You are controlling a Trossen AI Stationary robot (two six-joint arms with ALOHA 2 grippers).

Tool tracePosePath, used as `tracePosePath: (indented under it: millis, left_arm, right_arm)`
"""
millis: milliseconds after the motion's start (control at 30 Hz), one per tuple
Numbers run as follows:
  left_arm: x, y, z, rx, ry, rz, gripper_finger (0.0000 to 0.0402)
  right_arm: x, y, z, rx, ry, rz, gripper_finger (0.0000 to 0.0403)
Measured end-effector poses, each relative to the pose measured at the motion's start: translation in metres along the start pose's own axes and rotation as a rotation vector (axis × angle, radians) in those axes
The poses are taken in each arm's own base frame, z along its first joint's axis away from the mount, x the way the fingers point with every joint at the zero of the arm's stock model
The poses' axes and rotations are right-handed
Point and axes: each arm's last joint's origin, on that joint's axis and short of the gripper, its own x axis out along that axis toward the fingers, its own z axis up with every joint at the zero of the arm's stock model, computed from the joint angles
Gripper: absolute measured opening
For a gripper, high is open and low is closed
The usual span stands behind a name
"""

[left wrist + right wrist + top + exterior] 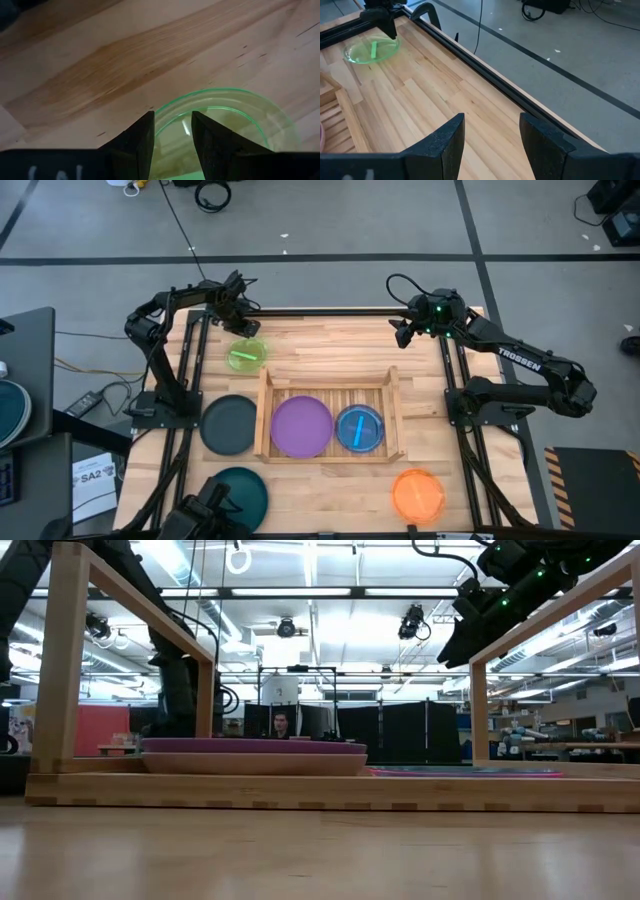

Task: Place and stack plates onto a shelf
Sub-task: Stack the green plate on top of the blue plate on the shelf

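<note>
A small lime green plate [247,355] lies flat on the table at the far left, also seen in the left wrist view [235,120] and the right wrist view [370,50]. My left gripper [172,117] points down over its far rim, open, one finger at the rim and the other over the plate's inside. The shelf [325,383] in the table's middle holds a purple plate [301,426] and a small blue plate [359,428], both lying flat on its slats. My right gripper [490,120] hangs open above the table's far right corner, with nothing between its fingers. My left gripper stands from above at the lime green plate's far rim [167,107], the rim running up between its two fingers. I cannot tell whether a finger touches the plate. The plate lies flat on the table.
A dark grey plate [229,424] lies left of the shelf, a teal plate [240,495] near the front left and an orange plate [417,495] near the front right. Bare wood lies between the lime green plate and the shelf's far wall.
</note>
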Motion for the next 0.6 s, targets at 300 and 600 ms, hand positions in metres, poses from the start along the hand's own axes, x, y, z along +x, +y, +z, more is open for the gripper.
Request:
tracePosePath:
  millis: [300,600]
  left_arm:
    - [-0.0002,0.0,-0.0001,0.002,0.0,0.0,0.0137]
    - [-0.01,-0.0017,-0.0008,0.091,-0.031,0.016,0.0137]
  right_arm:
    - [0.0,-0.0001,0.0,0.0,0.0,0.0,0.0194]
    - [0.0,-0.0001,0.0,0.0,0.0,0.0,0.0194]
